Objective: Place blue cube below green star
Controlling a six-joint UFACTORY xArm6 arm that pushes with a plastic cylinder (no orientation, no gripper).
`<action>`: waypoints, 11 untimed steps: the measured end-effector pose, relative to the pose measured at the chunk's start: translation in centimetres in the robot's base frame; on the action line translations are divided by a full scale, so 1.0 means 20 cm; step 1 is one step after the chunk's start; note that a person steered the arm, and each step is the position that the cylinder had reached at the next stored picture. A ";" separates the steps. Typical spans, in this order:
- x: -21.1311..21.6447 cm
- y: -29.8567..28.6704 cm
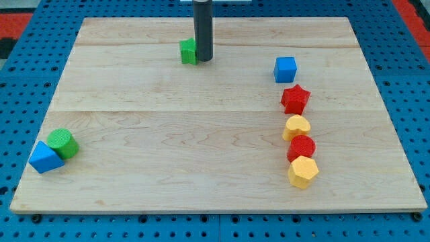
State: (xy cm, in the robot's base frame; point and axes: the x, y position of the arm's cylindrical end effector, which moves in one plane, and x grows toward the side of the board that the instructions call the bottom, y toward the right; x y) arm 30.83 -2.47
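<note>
The blue cube (285, 69) sits at the view's upper right on the wooden board (168, 134). A green block (188, 51) lies near the view's top centre; the rod partly covers it, so I cannot make out its shape. My tip (203, 60) stands right against this green block's right side. The blue cube is well to the right of my tip and slightly lower in the view.
Below the blue cube runs a column: red star (295, 99), yellow heart (296, 126), red cylinder (302, 148), yellow hexagon (303, 172). At the view's lower left a green cylinder (62, 143) touches a blue wedge-like block (45, 157).
</note>
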 end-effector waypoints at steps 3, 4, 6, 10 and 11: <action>0.02 1.34; 0.18 1.29; 0.17 0.68; 0.32 0.07; 0.29 0.09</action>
